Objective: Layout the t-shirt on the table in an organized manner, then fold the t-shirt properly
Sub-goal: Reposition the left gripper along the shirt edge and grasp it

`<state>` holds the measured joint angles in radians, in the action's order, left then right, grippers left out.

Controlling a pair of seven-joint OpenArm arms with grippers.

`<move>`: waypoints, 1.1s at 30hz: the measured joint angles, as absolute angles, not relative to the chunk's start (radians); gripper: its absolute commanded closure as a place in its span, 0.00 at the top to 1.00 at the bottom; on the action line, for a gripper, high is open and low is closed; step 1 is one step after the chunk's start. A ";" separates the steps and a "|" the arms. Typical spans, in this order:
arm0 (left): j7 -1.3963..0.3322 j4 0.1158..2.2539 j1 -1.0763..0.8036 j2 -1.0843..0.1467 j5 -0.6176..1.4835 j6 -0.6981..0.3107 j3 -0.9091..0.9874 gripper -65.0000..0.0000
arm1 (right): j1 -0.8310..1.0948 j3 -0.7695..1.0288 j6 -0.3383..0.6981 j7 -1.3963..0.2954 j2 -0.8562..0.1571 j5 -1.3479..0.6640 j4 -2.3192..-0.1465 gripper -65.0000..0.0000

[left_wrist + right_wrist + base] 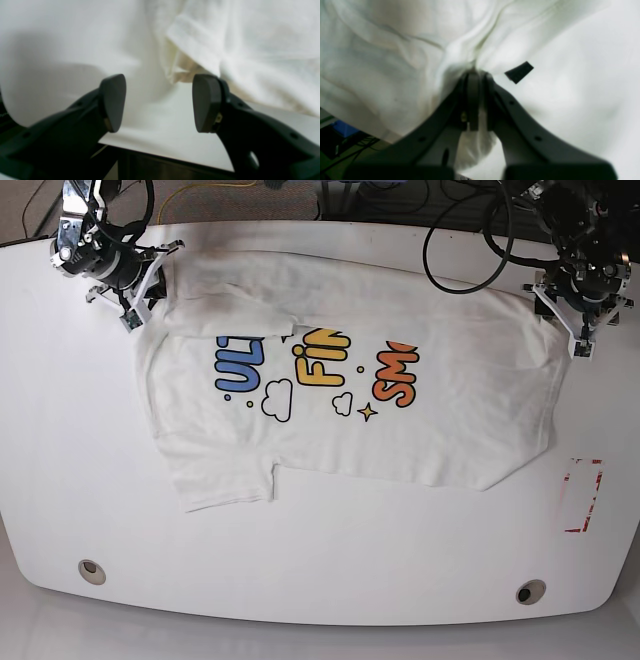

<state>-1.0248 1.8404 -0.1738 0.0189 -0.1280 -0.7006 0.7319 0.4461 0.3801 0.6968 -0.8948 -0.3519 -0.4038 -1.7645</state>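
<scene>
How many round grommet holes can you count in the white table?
2: one grommet hole near the front edge of the table at the base view's left, the other grommet hole at its right. The t-shirt may hide more.

You are looking at a robotics lab or test bench: a large white table [320, 580] with two grommet holes [91, 571], a red-and-white tape mark [581, 496], and black cables [470, 240] trailing behind two mounted arms.

My t-shirt [400, 430] shows partly folded cartoon lettering, blue "ULI", yellow "FIN", orange "SM", nothing else I can read
</scene>
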 measured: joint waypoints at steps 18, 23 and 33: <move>-1.010 1.676 -0.064 -0.117 -0.133 -0.697 0.703 0.60 | 0.446 0.382 0.697 -0.895 -0.349 -0.404 -1.765 0.00; -1.018 1.593 -0.028 -0.178 -0.131 -0.704 0.703 0.60 | 0.446 0.382 0.697 -0.894 -0.349 -0.405 -1.765 0.00; -1.018 1.576 0.038 -0.305 -0.130 -0.701 0.710 0.60 | 0.447 0.384 0.697 -0.894 -0.349 -0.405 -1.765 0.00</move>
<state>-1.0176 1.5757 0.0376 -0.3054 -0.1303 -0.7006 0.7105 0.4465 0.3843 0.6971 -0.8944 -0.3492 -0.4046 -1.7645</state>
